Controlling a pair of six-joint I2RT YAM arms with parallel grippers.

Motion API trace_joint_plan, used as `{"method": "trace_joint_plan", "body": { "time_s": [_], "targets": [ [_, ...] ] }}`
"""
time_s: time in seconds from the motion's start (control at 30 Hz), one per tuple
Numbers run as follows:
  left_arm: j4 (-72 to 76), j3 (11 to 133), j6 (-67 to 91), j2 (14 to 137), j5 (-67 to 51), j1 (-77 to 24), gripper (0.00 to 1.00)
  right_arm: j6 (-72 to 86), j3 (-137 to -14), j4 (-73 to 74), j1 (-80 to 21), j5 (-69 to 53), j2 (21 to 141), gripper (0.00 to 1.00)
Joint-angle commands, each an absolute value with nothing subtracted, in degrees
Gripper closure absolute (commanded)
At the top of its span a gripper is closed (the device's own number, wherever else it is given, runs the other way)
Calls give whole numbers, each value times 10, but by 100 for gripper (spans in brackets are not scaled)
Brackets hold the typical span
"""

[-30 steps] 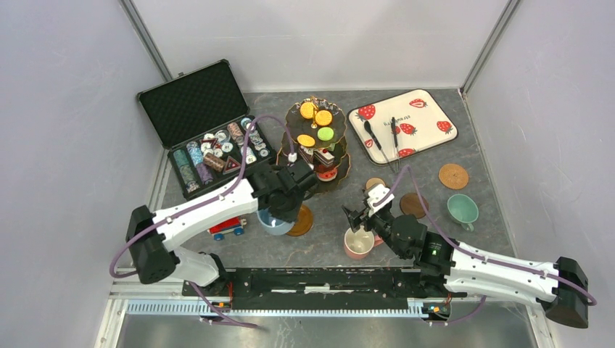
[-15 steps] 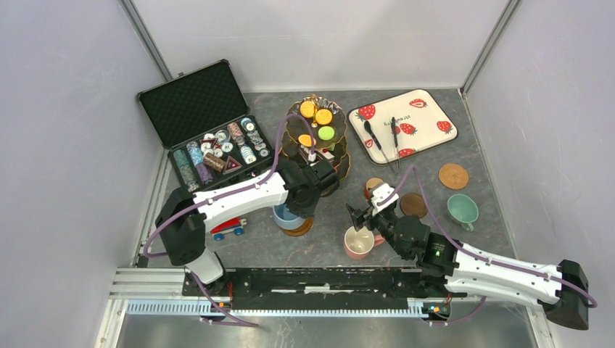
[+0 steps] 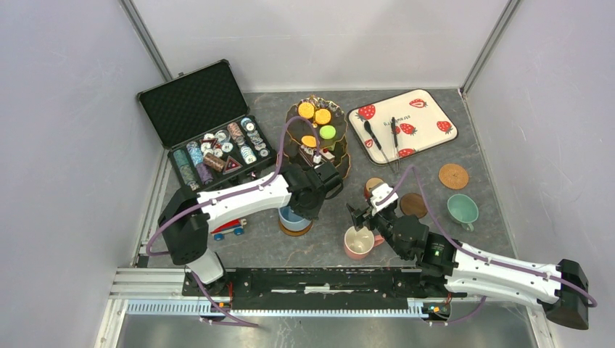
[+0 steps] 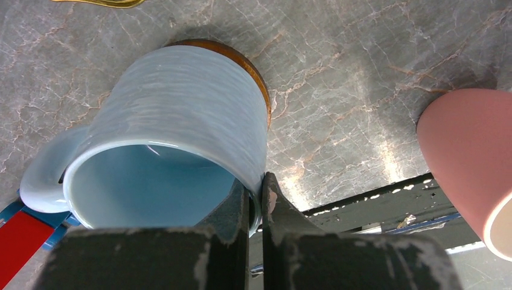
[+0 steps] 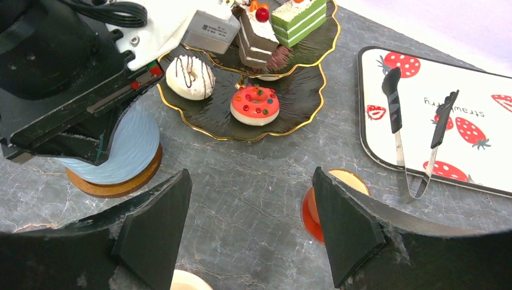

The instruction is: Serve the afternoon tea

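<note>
- Blue ribbed mug (image 4: 181,115) stands on a brown round coaster (image 4: 256,69), its wall pinched between the fingers of the left gripper (image 4: 256,187), one finger inside the rim, one outside.
- Dark gold-rimmed stand (image 5: 299,93) with donuts (image 5: 255,104) and cake slices (image 5: 299,21) sits just beyond that gripper.
- Pink mug (image 3: 357,242) sits just beneath the right gripper (image 3: 357,215).
- That gripper's jaws spread wide, holding nothing.
- Green mug (image 3: 461,209) lies well off to its right, apart from it.

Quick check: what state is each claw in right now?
Left claw: closed on the rim of the blue mug.
Right claw: open, holding nothing.
</note>
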State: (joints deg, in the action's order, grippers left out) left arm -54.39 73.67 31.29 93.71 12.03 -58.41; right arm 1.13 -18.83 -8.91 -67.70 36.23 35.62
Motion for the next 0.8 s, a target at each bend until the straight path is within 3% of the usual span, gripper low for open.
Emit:
{"method": "trace_joint_plan", "body": {
  "time_s": [0.0,0.37,0.67,0.77],
  "targets": [
    [-530,732,302,926,131,-595,98,6,-187,-104,-676,374,357,19],
    [-528,719,308,932,145,-595,97,6,-189,-106,-676,371,366,19],
    [-528,717,316,899,149,-595,58,8,-193,-106,-676,368,372,19],
    [-527,719,316,874,151,-595,49,8,-197,-103,-676,367,376,19]
  ]
}}
